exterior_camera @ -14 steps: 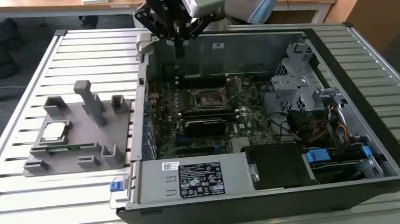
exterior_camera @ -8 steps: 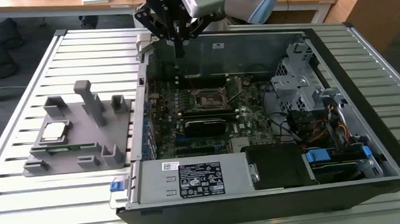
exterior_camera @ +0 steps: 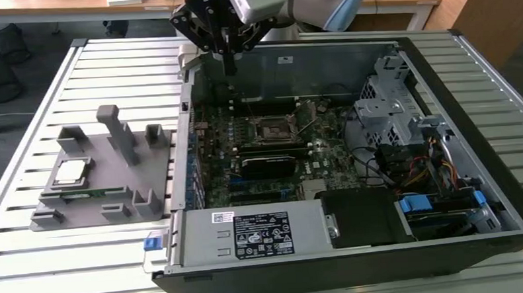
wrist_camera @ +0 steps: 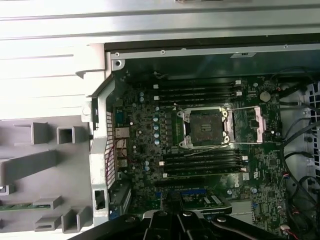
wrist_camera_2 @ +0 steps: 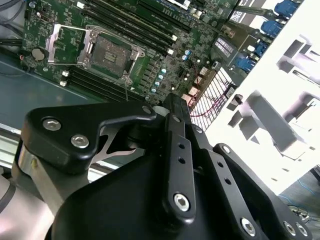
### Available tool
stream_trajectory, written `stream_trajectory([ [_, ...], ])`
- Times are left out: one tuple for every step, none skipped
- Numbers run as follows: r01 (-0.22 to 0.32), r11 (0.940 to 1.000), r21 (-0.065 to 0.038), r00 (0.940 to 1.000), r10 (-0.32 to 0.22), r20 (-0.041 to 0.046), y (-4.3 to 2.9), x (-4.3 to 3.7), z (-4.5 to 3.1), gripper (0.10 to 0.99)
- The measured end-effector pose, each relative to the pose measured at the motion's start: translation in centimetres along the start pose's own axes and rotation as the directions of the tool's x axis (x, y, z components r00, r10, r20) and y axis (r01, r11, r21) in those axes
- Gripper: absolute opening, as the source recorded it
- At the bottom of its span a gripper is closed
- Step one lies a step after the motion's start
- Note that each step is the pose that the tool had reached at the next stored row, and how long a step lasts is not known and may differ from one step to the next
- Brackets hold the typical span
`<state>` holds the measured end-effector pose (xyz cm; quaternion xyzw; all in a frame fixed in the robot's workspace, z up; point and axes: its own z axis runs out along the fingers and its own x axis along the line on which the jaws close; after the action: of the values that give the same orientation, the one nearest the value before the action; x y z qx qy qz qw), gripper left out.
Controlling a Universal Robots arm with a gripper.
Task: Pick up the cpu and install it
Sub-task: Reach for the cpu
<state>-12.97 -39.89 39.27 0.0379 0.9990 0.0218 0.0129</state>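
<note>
We see the black two-fingered hand [exterior_camera: 229, 68] hanging over the far rim of the open black computer case [exterior_camera: 496, 156], its fingers drawn together with nothing between them. The cpu [exterior_camera: 71, 170], a small flat square chip with a silvery-white top plate, lies on the grey moulded holder [exterior_camera: 79, 218] on the slatted metal surface [exterior_camera: 117, 67], just behind a long green memory stick [exterior_camera: 83, 193] and well apart from the hand. No part of the task looks done yet. The black square motherboard socket [wrist_camera: 206, 127] is bare, with its metal frame swung open beside it.

We judge the risks to lie mainly in how thin the chip is. It sits low among the holder's raised blocks, so a grip slightly off its edges could slide over the plate or tip it. The memory stick is close enough to be knocked. At the socket, a tilted or wrongly turned chip could damage the contacts, and the open frame and its thin lever could catch the fingers.
</note>
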Motion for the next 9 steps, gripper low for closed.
stream_trajectory([
  [0.0,1.0,0.0,1.0,0.0,-0.0002,-0.01,0.12,0.01,0.106],
  [0.0,1.0,0.0,1.0,0.0,-0.0003,-0.02,0.25,0.02,0.106],
  [0.0,1.0,0.0,1.0,0.0,-0.0005,-0.03,0.37,0.04,0.106],
  [0.0,1.0,0.0,1.0,0.0,-0.0006,-0.04,0.49,0.05,0.106],
  [0.0,1.0,0.0,1.0,0.0,-0.0009,-0.05,0.57,0.07,0.106],
  [0.0,1.0,0.0,1.0,0.0,-0.0014,-0.05,0.64,0.09,0.106],
  [0.0,1.0,0.0,1.0,0.0,-0.0018,-0.06,0.72,0.09,0.106],
  [0.0,1.0,0.0,1.0,0.0,-0.0022,-0.07,0.84,0.11,0.106],
  [0.0,1.0,0.0,1.0,0.0,-0.0026,-0.08,0.94,0.12,0.106],
])
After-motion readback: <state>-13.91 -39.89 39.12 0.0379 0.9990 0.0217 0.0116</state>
